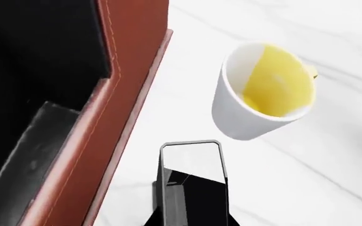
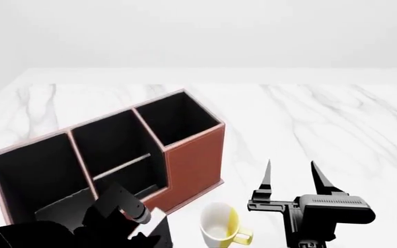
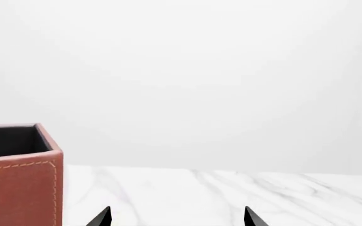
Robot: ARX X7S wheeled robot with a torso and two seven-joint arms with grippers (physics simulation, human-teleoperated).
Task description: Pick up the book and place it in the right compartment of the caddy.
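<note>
The reddish-brown caddy stands left of centre on the marble table; its tall right compartment is black inside and empty. My left gripper is shut on the thin dark book, held low in front of the caddy, beside the mug. In the left wrist view the book sticks out from the gripper, between the caddy's wall and the mug. My right gripper is open and empty, right of the caddy, its tips pointing up. In the right wrist view the gripper is also open, with the caddy's corner to one side.
A white mug with a yellow inside lies on its side in front of the caddy's right end, close to the book; it also shows in the left wrist view. The white marble table stretches to the right and behind.
</note>
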